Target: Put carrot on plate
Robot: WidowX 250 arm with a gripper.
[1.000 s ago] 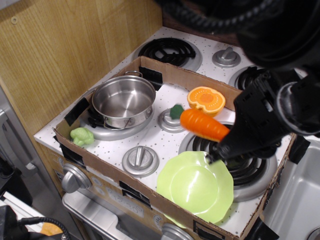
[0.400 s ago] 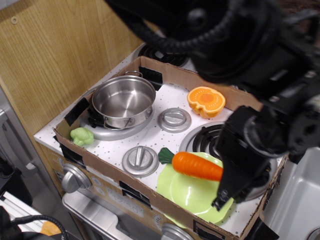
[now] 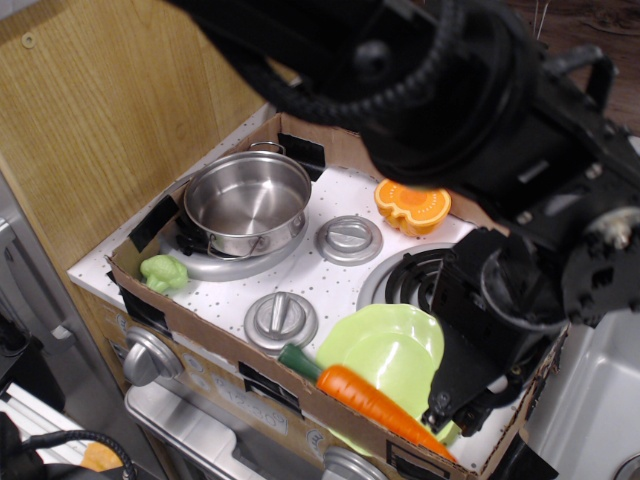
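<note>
The orange carrot (image 3: 365,398) with its dark green stem lies slanted across the front rim of the lime-green plate (image 3: 385,342) and the cardboard box's front wall. Its stem points left and its tip points to the lower right. My black gripper (image 3: 437,410) comes down from the right and has let go of the carrot, its fingertips just beside the tapered end, over the plate's right part. The large black arm hides the plate's right side and the burner behind it.
A steel pot (image 3: 247,200) stands at the back left, with a small green toy vegetable (image 3: 164,272) in front of it. An orange pumpkin half (image 3: 413,207) lies at the back. Silver burner caps (image 3: 349,238) (image 3: 281,319) sit mid-stove. A cardboard wall (image 3: 330,140) rings the stove.
The gripper has carried the carrot from above the burner down and forward. The carrot now rests low across the plate's front rim, turned more steeply.
</note>
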